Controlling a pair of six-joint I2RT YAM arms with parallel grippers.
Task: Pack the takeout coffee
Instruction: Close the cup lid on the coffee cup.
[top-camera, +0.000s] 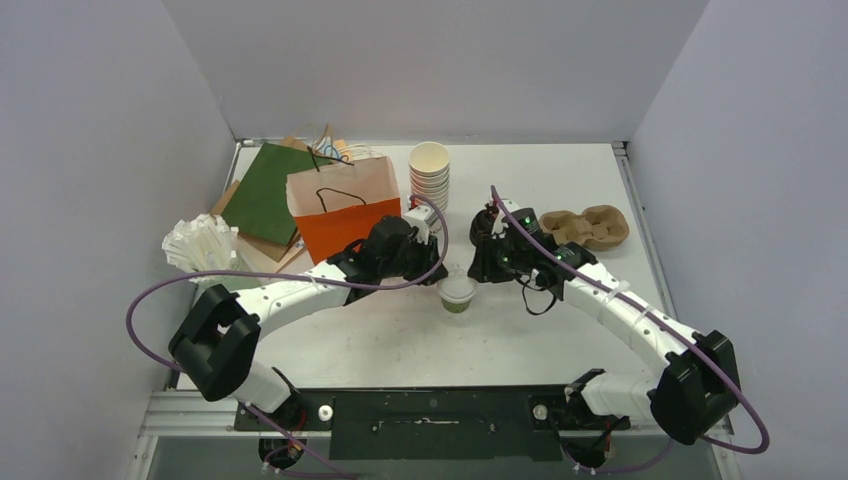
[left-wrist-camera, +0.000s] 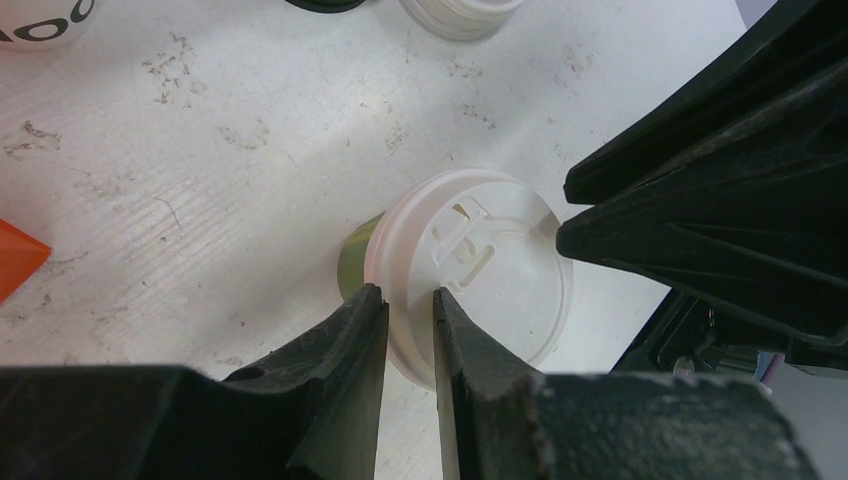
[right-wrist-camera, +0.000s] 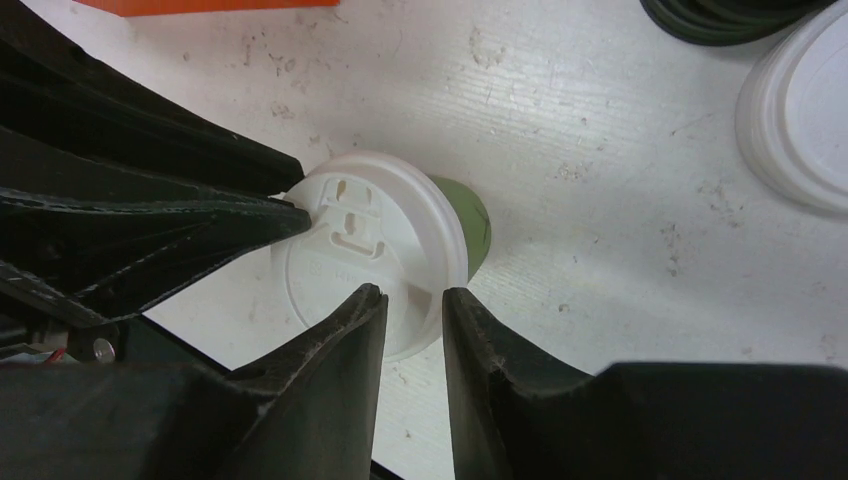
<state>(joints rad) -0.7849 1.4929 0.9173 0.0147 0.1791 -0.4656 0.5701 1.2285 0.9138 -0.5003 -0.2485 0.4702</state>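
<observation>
One takeout coffee (top-camera: 457, 294), an olive-green cup with a white lid, stands upright at mid table between both arms. In the left wrist view its lid (left-wrist-camera: 480, 255) lies under my left gripper (left-wrist-camera: 405, 295), whose jaws leave only a narrow slit over the lid's near-left rim, with nothing held. My right gripper (right-wrist-camera: 412, 295) is likewise nearly closed over the near rim of the lid (right-wrist-camera: 360, 235). Each gripper's tip touches the lid edge in the other's view: the right gripper (left-wrist-camera: 700, 200), the left gripper (right-wrist-camera: 150, 220). From above, left gripper (top-camera: 438, 270) and right gripper (top-camera: 476, 272) flank the cup.
An orange-and-kraft paper bag (top-camera: 345, 225) stands left of the cup, with a green bag (top-camera: 270, 190) behind it. A stack of lidless white cups (top-camera: 430, 175), a cardboard cup carrier (top-camera: 590, 228) and a white bundle (top-camera: 200, 245) are around. Loose white lids (right-wrist-camera: 800, 110) and black lids (right-wrist-camera: 730, 15) lie nearby.
</observation>
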